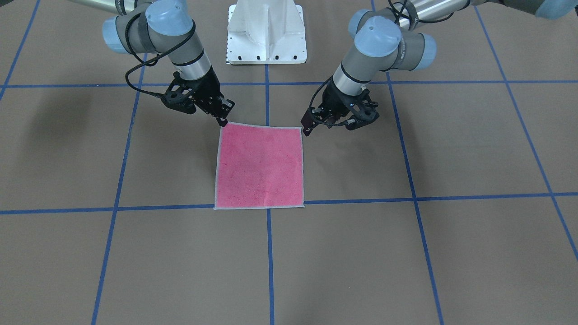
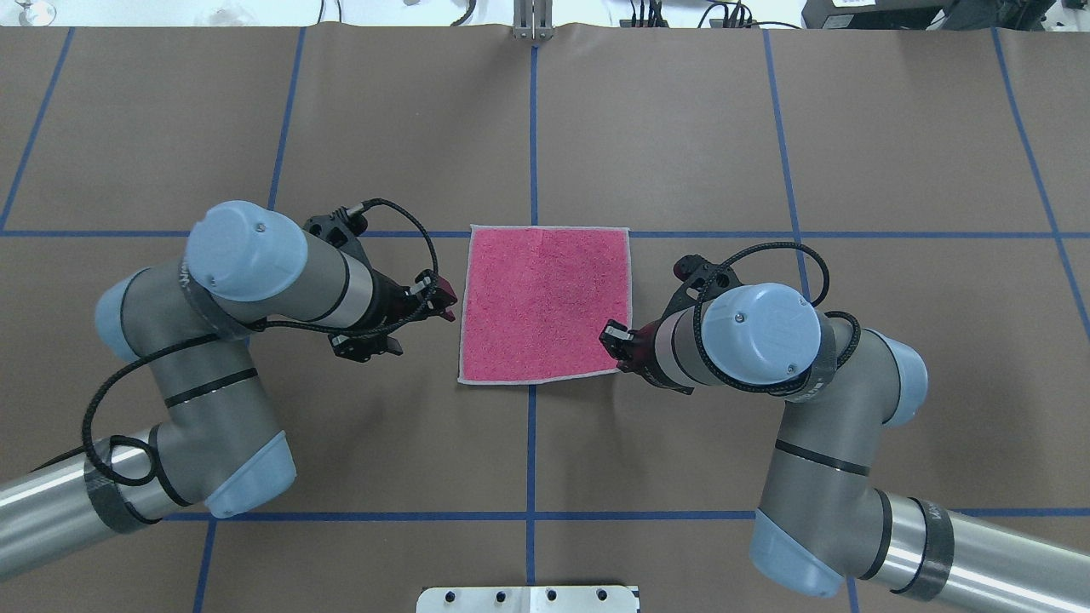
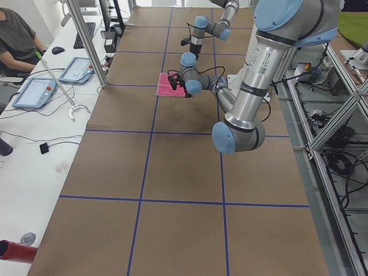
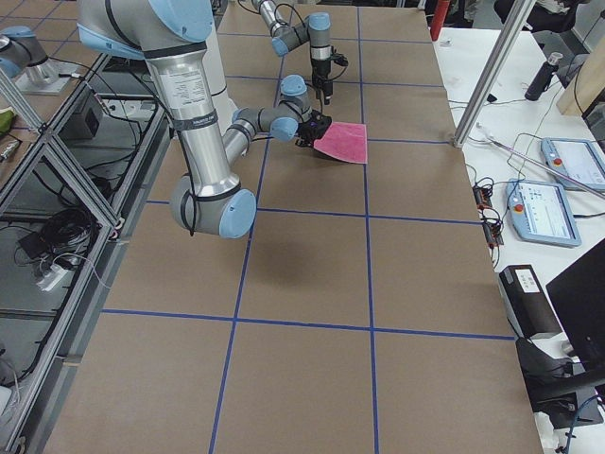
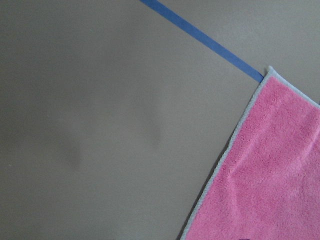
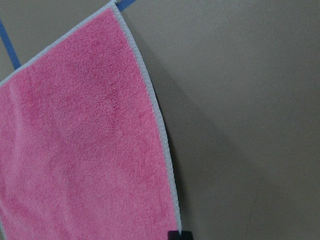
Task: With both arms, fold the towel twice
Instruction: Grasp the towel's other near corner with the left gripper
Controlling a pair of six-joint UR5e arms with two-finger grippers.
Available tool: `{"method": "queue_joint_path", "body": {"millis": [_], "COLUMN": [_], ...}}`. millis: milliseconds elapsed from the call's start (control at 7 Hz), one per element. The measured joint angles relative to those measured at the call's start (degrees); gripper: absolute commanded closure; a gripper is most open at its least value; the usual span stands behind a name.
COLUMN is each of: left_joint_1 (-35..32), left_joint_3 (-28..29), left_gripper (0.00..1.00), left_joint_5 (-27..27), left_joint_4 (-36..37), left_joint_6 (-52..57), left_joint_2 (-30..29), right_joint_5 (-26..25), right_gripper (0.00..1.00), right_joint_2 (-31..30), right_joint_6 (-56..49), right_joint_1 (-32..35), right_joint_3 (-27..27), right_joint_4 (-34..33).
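Observation:
The towel point(image 1: 259, 167) lies flat and square on the brown table except for its lifted near corner on my right, pink face up, with a light grey hem; it also shows in the overhead view point(image 2: 545, 302). My left gripper point(image 1: 308, 127) point(image 2: 446, 303) hovers just outside the towel's edge on my left, near the corner closest to me. It looks open and empty. My right gripper point(image 1: 223, 119) point(image 2: 615, 339) hovers at the towel's near corner on my right. It looks shut on that corner. The left wrist view shows the towel's edge and a far corner point(image 5: 270, 175). The right wrist view shows its other edge point(image 6: 80, 150).
The white pedestal base point(image 1: 266, 31) stands behind the towel on my side. Blue tape lines point(image 1: 361, 201) grid the table. An operator point(image 3: 14, 34), tablets point(image 3: 34, 92) and a metal post point(image 3: 86, 40) are along the far side desk.

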Motion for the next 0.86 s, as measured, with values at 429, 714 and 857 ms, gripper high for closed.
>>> {"method": "queue_joint_path", "body": {"millis": [429, 714, 857], "left_joint_1": [3.0, 3.7, 3.9], "left_joint_3": [2.2, 2.6, 3.0], "left_gripper": [0.31, 0.33, 0.33], "left_joint_5": [1.6, 1.6, 1.6], "left_joint_4": [-0.4, -0.5, -0.5], "left_joint_6": [-1.0, -1.0, -1.0], "left_joint_2": [-1.4, -1.7, -1.9], "right_joint_5": [0.0, 0.0, 0.0], "right_gripper": [1.00, 1.00, 1.00], "right_joint_2": [-0.1, -0.1, -0.1], "right_joint_6": [0.0, -0.1, -0.1], "right_joint_1": [0.0, 0.0, 0.0], "right_joint_3": [0.0, 0.0, 0.0], "right_joint_4": [0.0, 0.0, 0.0]}}
